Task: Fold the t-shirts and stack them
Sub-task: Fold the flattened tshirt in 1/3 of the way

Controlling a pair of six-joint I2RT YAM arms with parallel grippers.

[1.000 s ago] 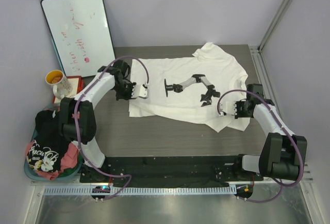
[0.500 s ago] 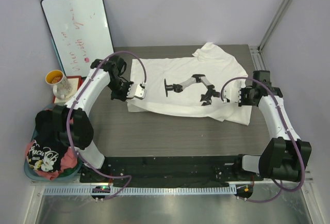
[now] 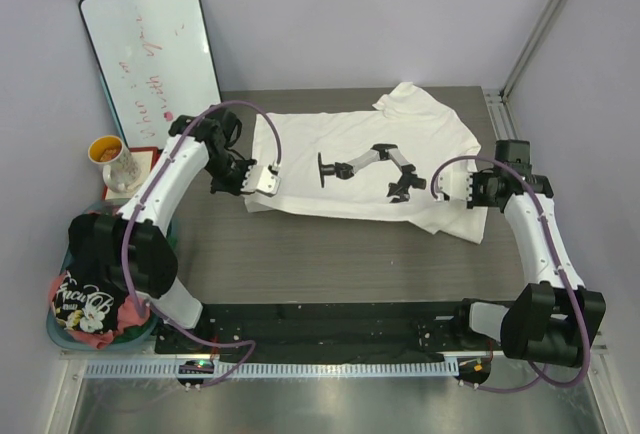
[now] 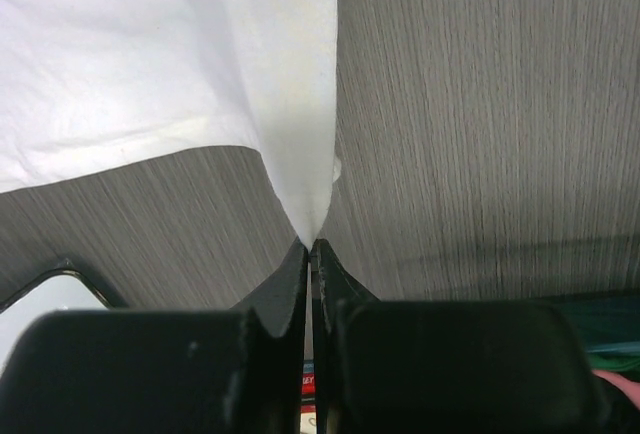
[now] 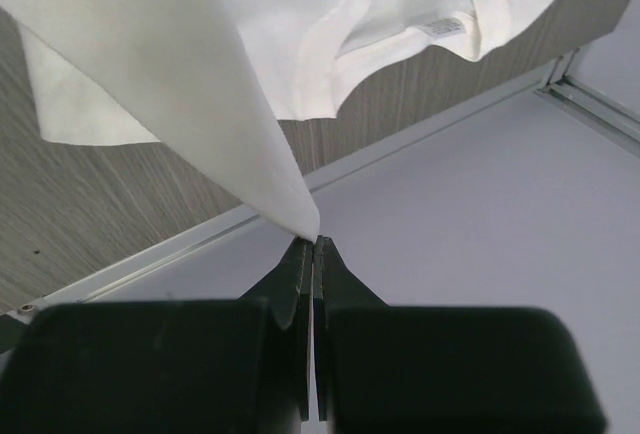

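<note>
- Grip first: my left gripper [image 4: 311, 246] is clamped on the near-left corner of the white t-shirt [image 3: 350, 139], and the cloth rises out of the tips in a narrow peak.
- My right gripper [image 5: 313, 242] is pinched shut on the near-right corner, with fabric draping away from it towards the left.
- The shirt lies spread on the dark table [image 3: 330, 254] with its black chest graphic [image 3: 372, 166] facing up. Its near edge is raised off the wood at both ends.
- I read the step as carrying that near edge over the shirt for the first fold.
- To do it well, I want both wrists moving at the same height and pace so the edge runs straight between them (a sag in the middle would drag a crease across the graphic).
- I should keep the sideways pull light. Each side holds only a thin pinch, and a tug could slip it free.
- I should set the edge down low and square to the far edge before letting go.
- The black t-shirt [image 3: 88, 289] and the pink-red one [image 3: 88, 322] sit bundled in the laundry basket [image 3: 60, 337] at the near left, well apart from this one.
</note>
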